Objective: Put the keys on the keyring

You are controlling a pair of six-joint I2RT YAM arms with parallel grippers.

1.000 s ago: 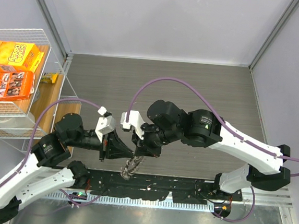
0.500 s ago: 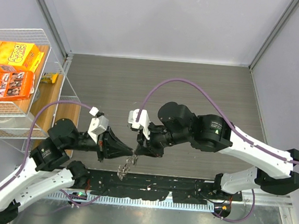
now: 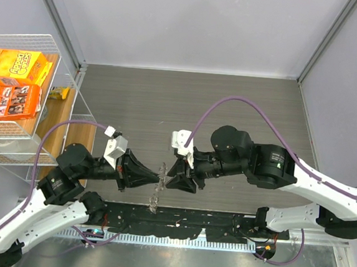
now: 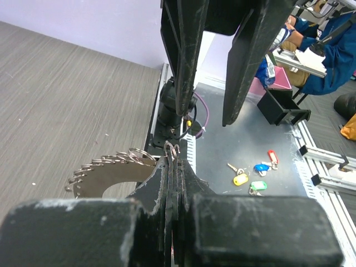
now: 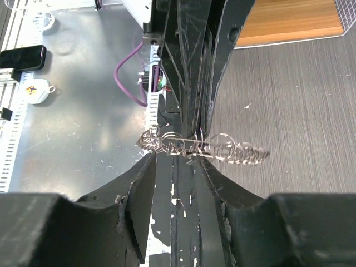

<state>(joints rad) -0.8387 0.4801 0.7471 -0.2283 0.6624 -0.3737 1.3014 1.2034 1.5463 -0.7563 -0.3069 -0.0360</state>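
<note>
- A grey wood-grain counter (image 3: 187, 103) stands between pale walls. At its left edge is a wire basket (image 3: 64, 67) holding 2 orange cereal boxes (image 3: 14, 85), with a wooden board (image 3: 58, 113) beside it.
- The 2 arms meet tip to tip over the near middle of the counter.
- The left pincer (image 3: 157, 181) is pressed together on a small loop at the top of the keyring (image 3: 154, 199).
- In the left wrist view, the ring's silvery keys fan out to the left of the closed tips like a toothed wheel. In the top view they dangle below the tips as a short chain, above the near edge of the counter.
- The right pincer (image 3: 169, 177) faces the left one with its jaws apart and clamps nothing.
- In the right wrist view, the string of keys lies crosswise just beyond the right pincer's 2 tips. Whether it touches them cannot be told.
- No loose key with a black head can be made out.
- A few coloured tags (image 4: 240, 179) lie on the metal surface in front of the counter.
</note>
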